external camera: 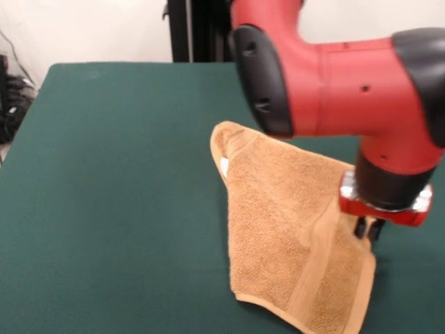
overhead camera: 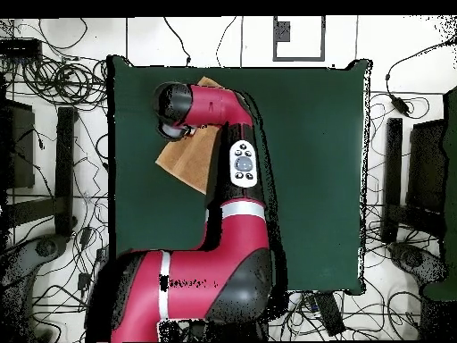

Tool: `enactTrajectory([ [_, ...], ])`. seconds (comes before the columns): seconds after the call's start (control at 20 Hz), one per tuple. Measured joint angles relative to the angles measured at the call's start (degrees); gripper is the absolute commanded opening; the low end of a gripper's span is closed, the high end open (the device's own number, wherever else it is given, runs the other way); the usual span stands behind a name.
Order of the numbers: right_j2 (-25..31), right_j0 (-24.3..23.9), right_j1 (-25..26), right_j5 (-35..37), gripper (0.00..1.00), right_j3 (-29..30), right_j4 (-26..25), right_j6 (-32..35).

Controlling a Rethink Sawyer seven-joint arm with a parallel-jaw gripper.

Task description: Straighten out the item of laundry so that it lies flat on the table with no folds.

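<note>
One small tan-orange terry towel (external camera: 285, 229) lies on the large dark green felt-covered worktop (external camera: 111, 195), the only loose thing on it. In the front view the cloth is not flat: its upper left corner is turned over on itself, with a small white label (external camera: 224, 165) showing at that fold, and a smoother woven band (external camera: 316, 268) runs near the lower right hem. The red and black arm (external camera: 348, 83) comes down over the towel's right edge. Its dark tool (external camera: 368, 229) sits at that edge, touching or just above the cloth; the gripper is closed, but whether the tips are pressed together or pinching the fabric cannot be told. From overhead, the towel (overhead camera: 186, 159) lies toward the worktop's (overhead camera: 312, 179) upper left part, half hidden beneath the arm (overhead camera: 210, 107). No containers appear.
</note>
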Motion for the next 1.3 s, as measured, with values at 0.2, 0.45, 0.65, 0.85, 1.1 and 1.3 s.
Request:
enactTrajectory([
  [0.2,-0.01,-1.88,-0.16,0.00,0.00,0.23,-0.13,0.00],
  [0.45,-0.01,-3.07,-0.34,-0.01,0.00,0.58,-0.31,0.00],
  [0.65,0.00,-3.15,-0.39,-0.02,0.00,0.66,-0.46,0.00],
  [0.85,0.01,-3.14,-0.42,-0.02,0.00,0.69,-0.51,0.00],
  [1.1,0.02,-3.14,-0.49,-0.07,0.00,0.82,-0.60,0.00],
  [1.3,0.02,-3.10,-0.64,-0.58,0.00,1.17,-0.67,0.00],
])
